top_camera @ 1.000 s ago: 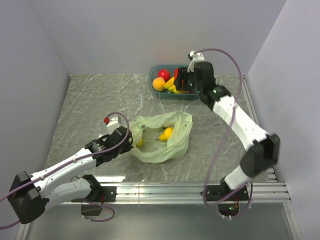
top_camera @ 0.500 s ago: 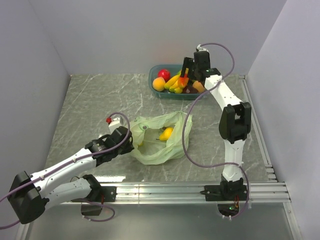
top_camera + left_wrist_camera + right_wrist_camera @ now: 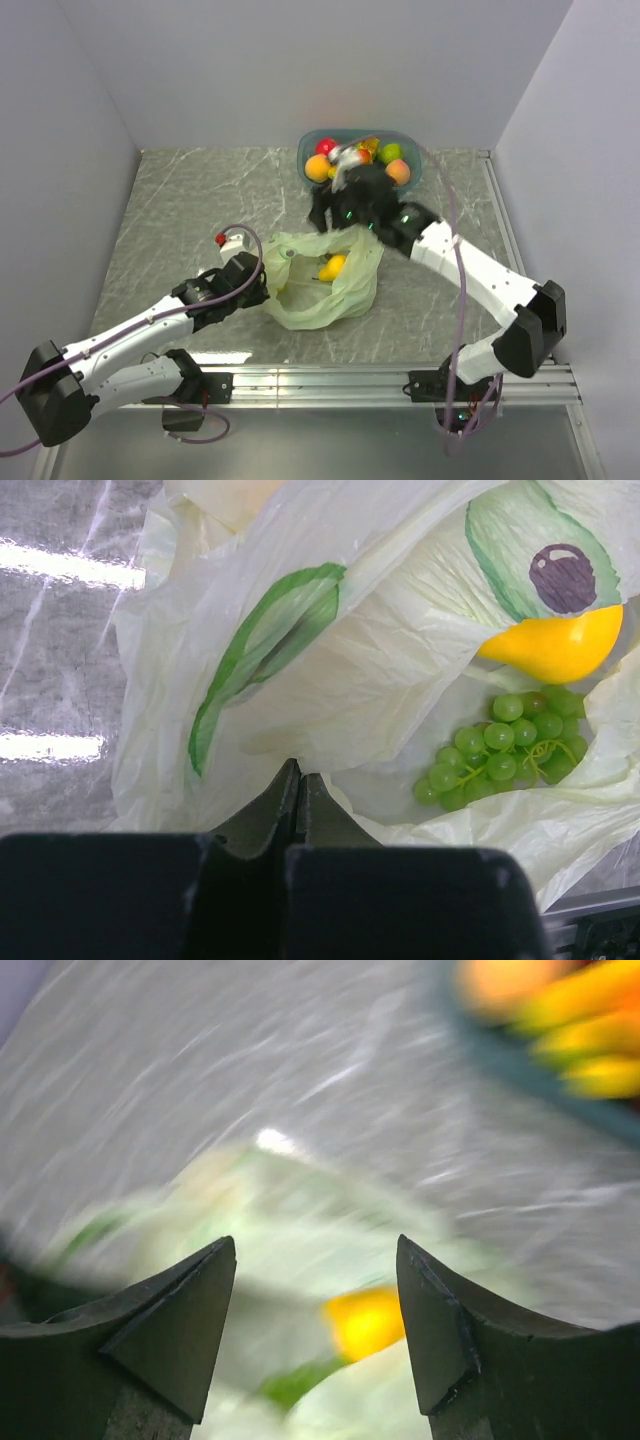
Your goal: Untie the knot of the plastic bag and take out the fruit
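The pale green plastic bag (image 3: 325, 285) lies in the middle of the table with its mouth open; no knot shows. A yellow fruit (image 3: 334, 266) sits inside it, and the left wrist view shows this yellow fruit (image 3: 555, 645) beside a green grape bunch (image 3: 510, 745). My left gripper (image 3: 262, 285) is shut on the bag's left edge, its fingertips (image 3: 290, 785) pressed together on the plastic (image 3: 330, 680). My right gripper (image 3: 325, 215) is open and empty, just above the bag's far edge. Its blurred view looks down on the bag (image 3: 250, 1210) and yellow fruit (image 3: 365, 1322).
A teal bowl (image 3: 412, 168) stands at the back, holding a red apple (image 3: 326, 147), an orange fruit (image 3: 317, 168), a green fruit (image 3: 390, 152) and other fruits. Its rim (image 3: 520, 1065) shows top right in the right wrist view. Grey walls enclose the table.
My right arm swung from over the teal bowl down to the bag's far edge, and its gripper is now empty. The left arm and the bag have not moved.
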Available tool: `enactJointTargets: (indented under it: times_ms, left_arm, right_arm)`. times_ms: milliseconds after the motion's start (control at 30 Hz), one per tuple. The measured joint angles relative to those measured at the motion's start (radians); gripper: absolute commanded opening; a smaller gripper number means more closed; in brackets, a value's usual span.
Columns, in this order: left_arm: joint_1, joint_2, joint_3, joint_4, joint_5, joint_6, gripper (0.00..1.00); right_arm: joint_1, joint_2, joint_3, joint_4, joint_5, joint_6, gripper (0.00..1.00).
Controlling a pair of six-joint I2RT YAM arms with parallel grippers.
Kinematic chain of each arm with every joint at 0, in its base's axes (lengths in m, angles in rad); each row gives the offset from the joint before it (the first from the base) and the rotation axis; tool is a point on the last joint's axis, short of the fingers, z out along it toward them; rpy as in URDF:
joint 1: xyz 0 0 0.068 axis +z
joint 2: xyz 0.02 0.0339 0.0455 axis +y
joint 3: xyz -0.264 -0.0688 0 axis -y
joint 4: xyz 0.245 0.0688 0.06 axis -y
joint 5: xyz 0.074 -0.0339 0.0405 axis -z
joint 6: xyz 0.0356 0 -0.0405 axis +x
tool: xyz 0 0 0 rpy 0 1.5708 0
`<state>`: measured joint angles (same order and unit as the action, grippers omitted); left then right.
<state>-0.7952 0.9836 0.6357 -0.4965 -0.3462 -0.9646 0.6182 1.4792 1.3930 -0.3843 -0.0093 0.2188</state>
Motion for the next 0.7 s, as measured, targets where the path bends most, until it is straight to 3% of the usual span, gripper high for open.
enactJointTargets:
  times_ms: [167,367,700]
  left_arm:
    - [0.000,0.000,-0.004,0.006,0.001,0.002,0.01]
    - [0.000,0.000,-0.016,0.011,0.009,0.002,0.01]
    - [0.000,-0.016,-0.032,0.013,0.011,0.002,0.01]
  right_arm:
    - [0.229,-0.037,-0.151,-0.010,0.019,0.032,0.82]
    - [0.222,-0.008,-0.358,-0.055,0.160,0.191,0.89]
    - [0.215,0.140,-0.365,0.011,0.264,0.312,0.89]
